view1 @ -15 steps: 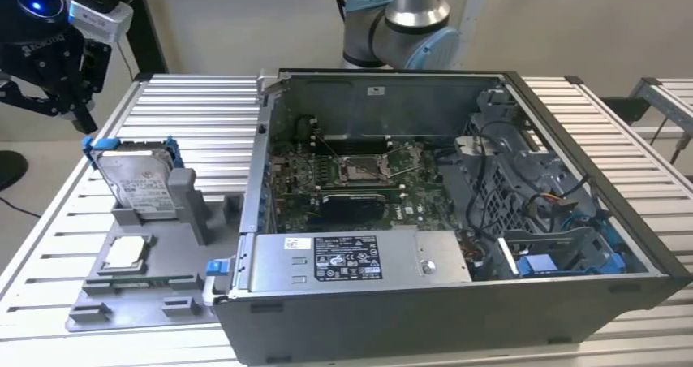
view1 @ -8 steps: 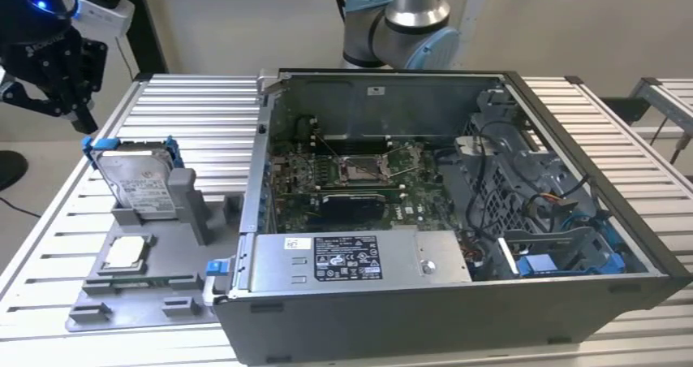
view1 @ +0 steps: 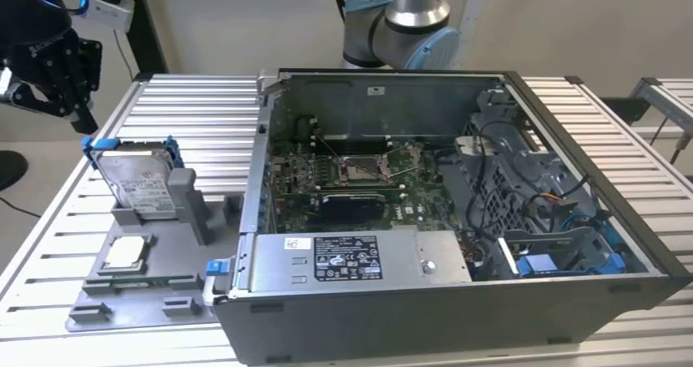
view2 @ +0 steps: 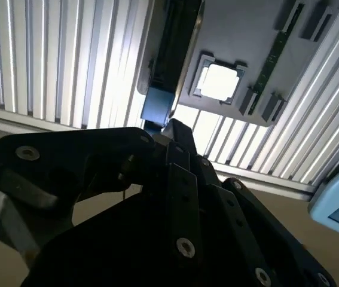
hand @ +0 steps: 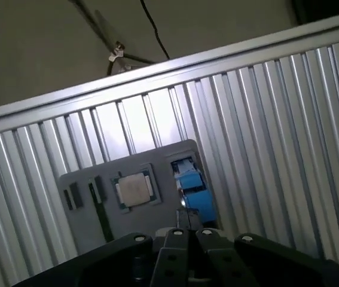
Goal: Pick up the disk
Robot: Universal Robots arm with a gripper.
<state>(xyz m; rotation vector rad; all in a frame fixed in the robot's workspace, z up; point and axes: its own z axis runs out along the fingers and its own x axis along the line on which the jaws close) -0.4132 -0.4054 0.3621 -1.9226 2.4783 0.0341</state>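
Hovering at 11 o'clock of the disk [view1: 141, 176] in the exterior view, the gripper [view1: 74, 115] is kept apart from it; the claw is closed. The disk is stood upright in a grey holder [view1: 152, 295], at 9 o'clock of the open computer case [view1: 433, 326]. A CPU chip [view1: 125, 252] is laid flat at the disk's 6 o'clock.

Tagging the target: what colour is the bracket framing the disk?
Blue; the bracket frames the silver-grey disk, clearest in the exterior view.
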